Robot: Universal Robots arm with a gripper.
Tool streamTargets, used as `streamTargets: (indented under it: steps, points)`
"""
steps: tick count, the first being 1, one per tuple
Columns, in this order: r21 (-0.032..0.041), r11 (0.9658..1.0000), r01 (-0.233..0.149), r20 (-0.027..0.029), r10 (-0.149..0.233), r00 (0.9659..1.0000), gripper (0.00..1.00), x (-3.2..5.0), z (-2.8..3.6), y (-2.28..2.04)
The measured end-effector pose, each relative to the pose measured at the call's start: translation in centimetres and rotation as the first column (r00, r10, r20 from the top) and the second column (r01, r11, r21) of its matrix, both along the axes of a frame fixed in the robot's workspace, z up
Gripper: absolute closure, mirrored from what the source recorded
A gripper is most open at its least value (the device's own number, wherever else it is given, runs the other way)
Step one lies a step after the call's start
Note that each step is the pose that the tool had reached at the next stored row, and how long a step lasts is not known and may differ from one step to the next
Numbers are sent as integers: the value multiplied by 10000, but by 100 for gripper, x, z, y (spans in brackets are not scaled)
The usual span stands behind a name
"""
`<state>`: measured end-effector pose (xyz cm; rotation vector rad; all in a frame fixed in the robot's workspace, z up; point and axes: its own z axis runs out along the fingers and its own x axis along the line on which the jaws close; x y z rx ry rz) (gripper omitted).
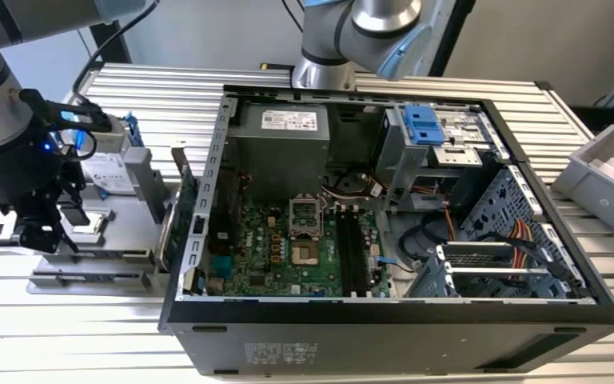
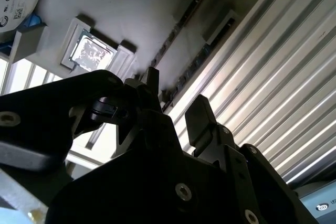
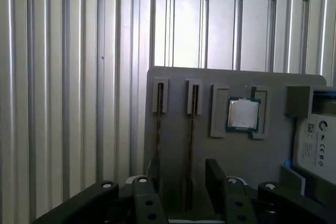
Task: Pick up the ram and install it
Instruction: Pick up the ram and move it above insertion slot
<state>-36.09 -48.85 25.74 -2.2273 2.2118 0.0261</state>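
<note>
**Jaws spread astride a ram stick in its rack**

The ram [image 3: 191,145] stands on edge in a slotted rack [image 3: 236,166] on the counter [image 3: 63,103], leaving its long faces free for pinching. The jaws are released, one either side of it; whether they touch it I cannot tell. A second stick [image 3: 158,129] stands just beside. The rack sits to the exterior view's left of the open case [image 1: 392,336], whose slots [image 1: 352,248] look bare.

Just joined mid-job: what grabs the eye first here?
The open PC case fills the middle of the exterior view, its motherboard bare. At that view's left a grey tray holds parts. In the first wrist view the open tool hangs over that tray, one ram lined up between its fingers.
</note>
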Motion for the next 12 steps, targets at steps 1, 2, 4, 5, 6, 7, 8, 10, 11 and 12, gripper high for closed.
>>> streamTargets:
  steps: [1,2,4,5,6,7,8,10,11,12]
  points:
    - [1,10000,12,2,-12,10000,0,0,-10,-2]
    - [1,10000,18,2,-18,10000,0,0,-18,-3]
    - [1,10000,21,2,-21,10000,0,0,-37,-6]
    - [1,10000,20,2,-20,10000,0,1,-46,-8]
    - [2,10000,20,2,-20,10000,0,2,-54,-10]
    - [0,10000,20,1,-20,10000,0,3,-62,-12]
    - [0,10000,20,0,-20,10000,0,4,-69,-16]
    - [1,10000,23,2,-23,10000,0,7,-85,-24]
    - [2,10000,24,3,-24,10000,0,9,-94,-28]
    - [1,10000,26,2,-26,10000,0,11,-102,-33]
